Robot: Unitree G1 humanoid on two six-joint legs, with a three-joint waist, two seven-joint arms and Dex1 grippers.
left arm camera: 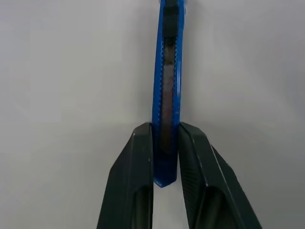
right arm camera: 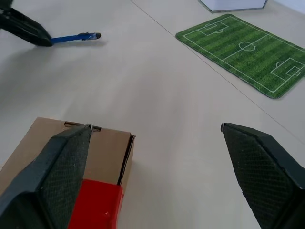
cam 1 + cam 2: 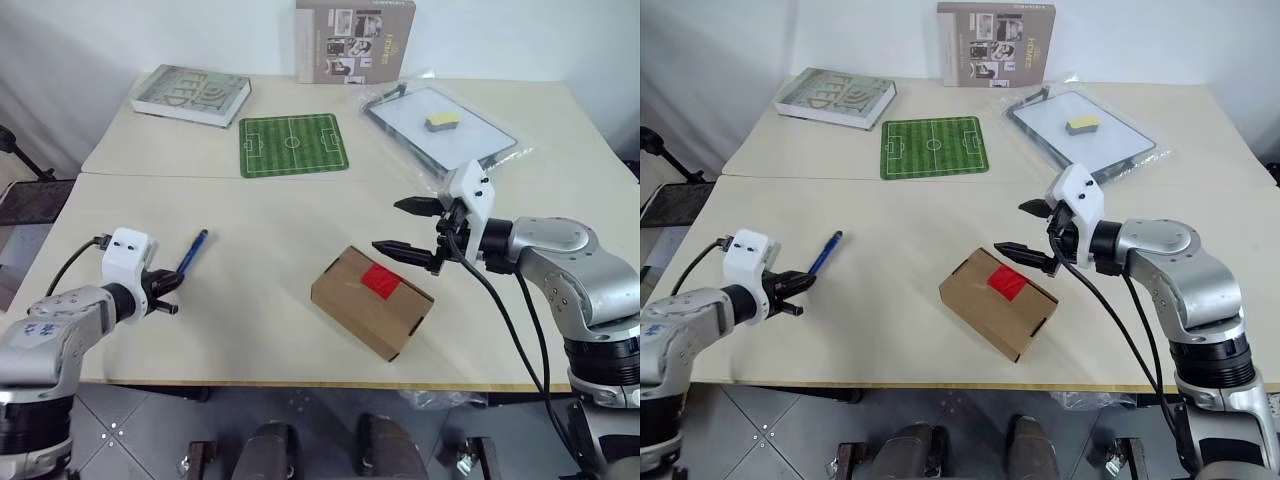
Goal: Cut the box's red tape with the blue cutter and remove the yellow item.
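The cutter-fetching step is judged to be in hand: the blue cutter (image 1: 167, 95) is pinched at its butt end between the narrowed fingers of the left gripper (image 3: 166, 293), seen at the lower left of the left eye view, with the cutter's length slanting up and away over the table (image 3: 250, 330). No cut is yet made. The next move is judged to call for the blade tip to be carried rightward to the tape and drawn along the flap seam.

At lower centre the box (image 3: 370, 301) lies flat and closed, well apart from the cutter, with the red tape (image 3: 380, 281) intact on its top face. Just right of it the right gripper (image 3: 409, 227) hangs spread wide and empty, its lower finger over the box's upper right edge; a steadying hold is probably needed. A yellow item can be seen on the whiteboard at the upper right.
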